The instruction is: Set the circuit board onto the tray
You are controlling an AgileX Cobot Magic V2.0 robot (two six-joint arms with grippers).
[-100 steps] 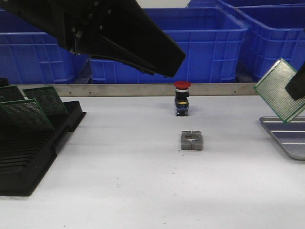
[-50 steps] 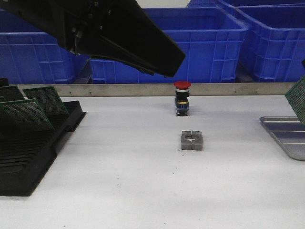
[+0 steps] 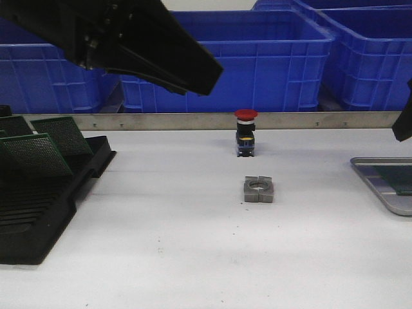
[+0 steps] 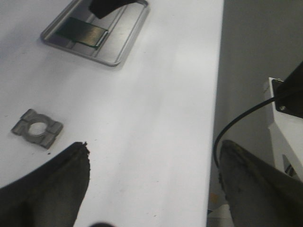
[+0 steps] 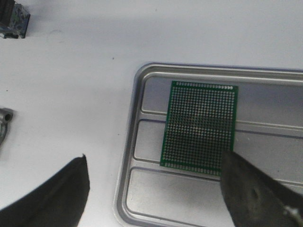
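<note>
The green perforated circuit board [image 5: 200,125] lies flat on the ribbed bottom of the silver-grey tray [image 5: 130,142], touched by neither finger. My right gripper [image 5: 154,160] hovers open above the tray's near corner, one finger over the white table and the other over the board's edge. In the front view the tray [image 3: 376,183] sits at the far right with the board [image 3: 402,179] dark inside it, and only a sliver of the right gripper [image 3: 403,122] shows above. My left gripper [image 4: 154,146] is open and empty, high over the table; its arm [image 3: 129,38] fills the upper left.
A black slotted rack [image 3: 38,212] holding more green boards [image 3: 38,154] stands at the left. A red-capped push button [image 3: 245,132] and a grey metal block with a hole [image 3: 259,189] sit mid-table. Blue bins [image 3: 270,58] line the back behind a metal rail.
The board was held tilted above the tray by the right gripper; it went down and now lies flat on the tray, released. The left arm shifted slightly left.
</note>
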